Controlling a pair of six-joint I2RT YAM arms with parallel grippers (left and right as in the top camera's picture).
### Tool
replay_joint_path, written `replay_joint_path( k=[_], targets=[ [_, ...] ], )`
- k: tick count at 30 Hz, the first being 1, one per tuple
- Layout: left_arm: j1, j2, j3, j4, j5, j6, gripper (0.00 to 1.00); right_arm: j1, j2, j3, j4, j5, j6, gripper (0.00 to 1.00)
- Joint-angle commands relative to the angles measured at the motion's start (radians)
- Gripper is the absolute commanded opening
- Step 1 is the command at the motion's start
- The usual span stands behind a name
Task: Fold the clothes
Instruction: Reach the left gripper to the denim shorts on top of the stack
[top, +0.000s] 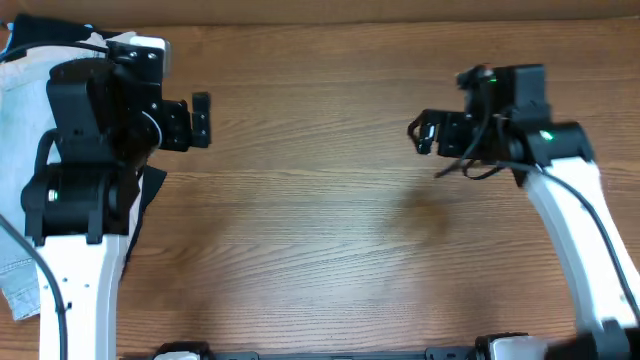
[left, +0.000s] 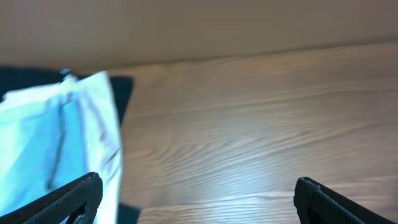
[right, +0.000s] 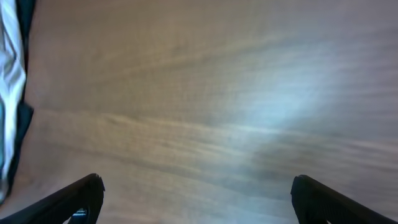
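Note:
The light blue denim shorts (top: 18, 120) lie at the far left edge of the table, mostly hidden under my left arm. They show in the left wrist view (left: 56, 137) at the left, and as a pale strip in the right wrist view (right: 9, 68). My left gripper (top: 201, 119) is open and empty over bare wood, just right of the shorts; its fingertips (left: 196, 199) are wide apart. My right gripper (top: 424, 132) is open and empty over bare wood at the right; its fingertips (right: 196, 196) are wide apart.
A black garment (top: 145, 190) lies under and beside the shorts at the left; it also shows in the left wrist view (left: 121, 93). The wooden table (top: 320, 230) spans the view. A wall or board (left: 199, 25) rises at the table's far edge.

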Motion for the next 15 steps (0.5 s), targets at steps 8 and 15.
replay_joint_path(
  k=[8,15],
  targets=[
    [0.384,0.309,0.024,0.163,-0.065,0.024,1.00,0.005,0.061,0.013,-0.016,-0.150,-0.005,1.00],
    [0.460,0.508,0.024,0.217,-0.074,0.047,0.96,0.006,0.061,0.013,-0.021,-0.150,-0.005,0.91]
  ],
)
